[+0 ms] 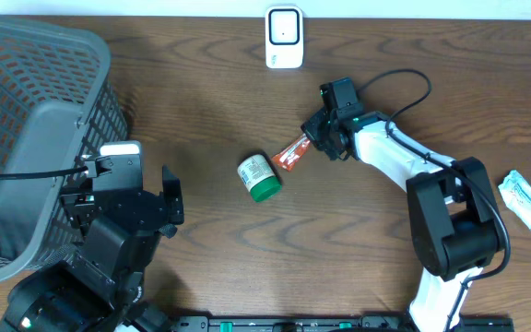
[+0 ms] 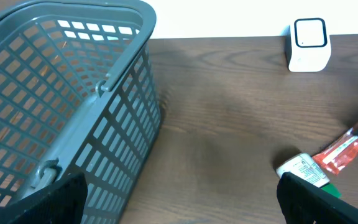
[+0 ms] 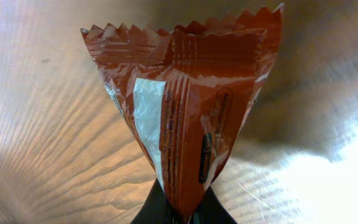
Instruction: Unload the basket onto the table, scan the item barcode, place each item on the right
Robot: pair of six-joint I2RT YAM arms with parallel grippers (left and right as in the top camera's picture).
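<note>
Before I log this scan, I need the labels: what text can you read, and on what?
Nothing can be read.
The orange crimped plastic wrapper: dark print, blurred.
The green-capped white-labelled bottle: print too small.
The white paper packet: bluish print, too small.

Table (image 1: 201,83): you see dark brown wood grain, smooth, matt, with a soft sheen where light falls. Basket (image 1: 26,101): grey moulded plastic lattice, matt. Scanner (image 1: 284,37): white plastic housing, smooth and glossy, with a darker window on its face. Orange packet (image 3: 185,112): thin plastic film, glossy and creased, with a ribbed, saw-toothed seal edge; you can make out a pale reflective patch on its front. Bottle (image 1: 259,177): white printed label that looks like paper, and a smooth green plastic cap. Right arm (image 1: 390,157): smooth white plastic shell, matt black joints. White sachets (image 1: 524,198): crinkled film, faintly shiny, at your right edge.
</note>
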